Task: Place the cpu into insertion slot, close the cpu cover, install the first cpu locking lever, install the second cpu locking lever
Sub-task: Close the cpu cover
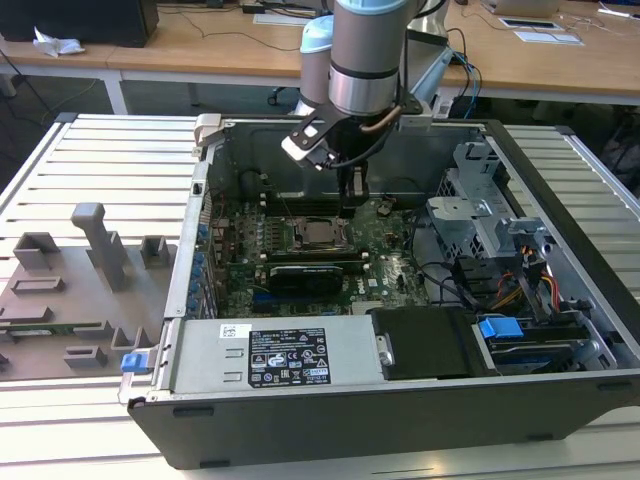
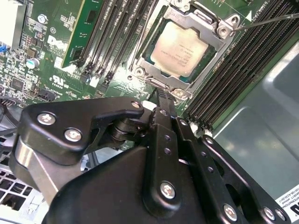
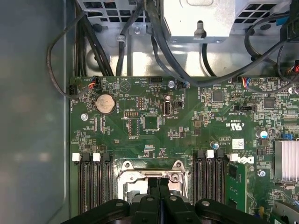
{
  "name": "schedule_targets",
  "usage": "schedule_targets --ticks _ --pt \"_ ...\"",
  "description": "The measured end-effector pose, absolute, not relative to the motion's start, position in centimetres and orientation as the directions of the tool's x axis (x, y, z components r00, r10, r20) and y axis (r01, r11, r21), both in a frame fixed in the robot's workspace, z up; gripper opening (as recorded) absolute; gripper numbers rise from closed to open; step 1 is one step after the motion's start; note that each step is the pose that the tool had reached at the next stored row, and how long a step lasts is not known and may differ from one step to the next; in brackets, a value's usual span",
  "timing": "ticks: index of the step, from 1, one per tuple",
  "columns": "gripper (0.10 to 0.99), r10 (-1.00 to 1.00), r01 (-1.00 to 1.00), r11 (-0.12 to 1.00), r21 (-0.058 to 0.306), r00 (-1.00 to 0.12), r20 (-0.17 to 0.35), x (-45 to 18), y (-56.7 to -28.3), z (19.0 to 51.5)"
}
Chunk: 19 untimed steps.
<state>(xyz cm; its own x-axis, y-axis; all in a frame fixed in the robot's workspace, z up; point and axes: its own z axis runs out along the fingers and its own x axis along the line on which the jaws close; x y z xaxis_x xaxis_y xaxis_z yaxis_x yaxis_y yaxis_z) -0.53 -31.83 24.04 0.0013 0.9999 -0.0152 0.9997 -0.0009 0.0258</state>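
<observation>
The pincer is pinched narrow, its two fingers pressed together with nothing visible between them. Its tips hang just beside one edge of the cover, though I cannot tell whether they touch that edge.

Just past the tips, the cpu lies flat in the insertion slot. The cover is folded down around the cpu, whose grey top shows through the window. So the first two steps look done, and the lever work looks like the step in hand. One thin lever wire juts out past a corner of the cover. Whether it is latched I cannot tell.

By my reading, this step calls for the shut tips to bear on a lever wire rather than on the cover, and to keep clear of the memory slots on either side.

Farther out, in the exterior view, the open computer case sits on a slatted worktop. A grey holder stands on the exterior view's left.
</observation>
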Motion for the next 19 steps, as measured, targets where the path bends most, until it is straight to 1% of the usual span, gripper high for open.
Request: schedule_targets --ticks 19 --pt "0.106 1.0 1.0 -0.001 0.026 0.001 -0.015 -0.56 -31.83 23.28"
